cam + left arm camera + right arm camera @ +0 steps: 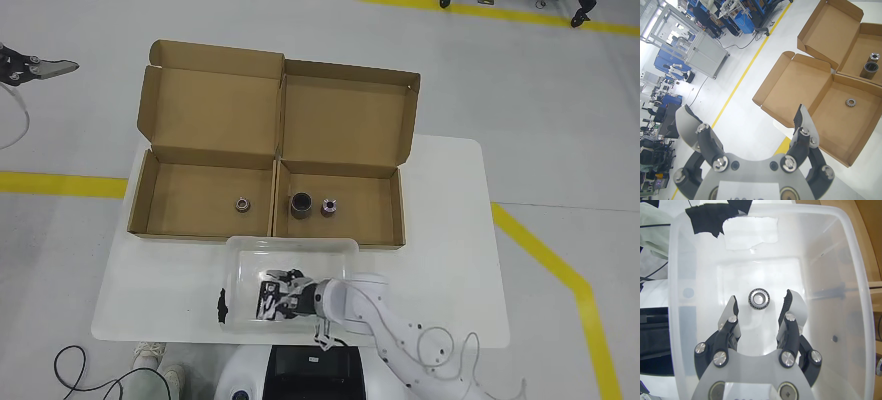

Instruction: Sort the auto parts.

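A steel roller bearing (758,298) lies on the floor of a clear plastic bin (849,279). My right gripper (761,294) hangs open inside the bin (290,241), with the bearing just ahead of its fingertips and untouched. In the top view the right gripper (281,296) sits low in the bin. Another bearing (241,204) (850,102) rests in the left cardboard box (170,215). A dark sleeve (302,205) and a small silver part (330,208) stand in the right box (385,225). My left gripper (743,108) is open and holds nothing, out over the floor far left of the table (45,68).
Both boxes have their lids folded back toward the far side. Black tape (713,220) and a white label mark the bin's wall. The white table (450,250) has bare room to the right of the bin. A yellow line (60,184) runs across the floor.
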You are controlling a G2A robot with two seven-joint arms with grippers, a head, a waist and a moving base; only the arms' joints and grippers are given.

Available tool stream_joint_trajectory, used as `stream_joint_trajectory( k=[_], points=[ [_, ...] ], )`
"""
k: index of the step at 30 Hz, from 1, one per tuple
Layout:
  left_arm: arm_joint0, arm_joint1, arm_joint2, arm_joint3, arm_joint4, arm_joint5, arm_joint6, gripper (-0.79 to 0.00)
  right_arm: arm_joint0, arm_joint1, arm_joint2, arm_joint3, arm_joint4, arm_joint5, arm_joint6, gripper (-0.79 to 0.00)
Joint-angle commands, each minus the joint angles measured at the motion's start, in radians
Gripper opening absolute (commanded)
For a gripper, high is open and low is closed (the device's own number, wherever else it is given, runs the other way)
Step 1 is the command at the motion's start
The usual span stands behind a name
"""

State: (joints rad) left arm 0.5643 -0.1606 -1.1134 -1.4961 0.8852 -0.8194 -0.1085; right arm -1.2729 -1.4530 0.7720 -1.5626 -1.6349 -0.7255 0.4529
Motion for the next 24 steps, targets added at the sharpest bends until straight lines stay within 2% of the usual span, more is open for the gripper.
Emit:
stream_joint_trajectory(
  k=[1, 12, 17, 20, 22, 24],
  points=[
    [0.0, 0.0, 0.0, 0.0, 0.0, 0.0, 0.0, 0.0, 0.009, -0.002, -0.009, 0.012, 0.001, 0.007, -0.004, -0.326],
    [0.0, 0.0, 0.0, 0.0, 0.0, 0.0, 0.0, 0.0, 0.054, -0.014, -0.071, 0.079, 0.002, 0.04, -0.002, -0.323],
    [0.0, 0.0, 0.0, 0.0, 0.0, 0.0, 0.0, 0.0, 0.074, -0.024, -0.105, 0.089, -0.003, 0.065, 0.021, -0.354],
    [0.0, 0.0, 0.0, 0.0, 0.0, 0.0, 0.0, 0.0, 0.084, -0.028, -0.121, 0.1, -0.01, 0.08, 0.039, -0.514],
    [0.0, 0.0, 0.0, 0.0, 0.0, 0.0, 0.0, 0.0, 0.092, -0.032, -0.131, 0.105, -0.005, 0.087, 0.047, -0.529],
    [0.0, 0.0, 0.0, 0.0, 0.0, 0.0, 0.0, 0.0, 0.099, -0.035, -0.138, 0.111, -0.016, 0.105, 0.062, -0.631]
  ],
)
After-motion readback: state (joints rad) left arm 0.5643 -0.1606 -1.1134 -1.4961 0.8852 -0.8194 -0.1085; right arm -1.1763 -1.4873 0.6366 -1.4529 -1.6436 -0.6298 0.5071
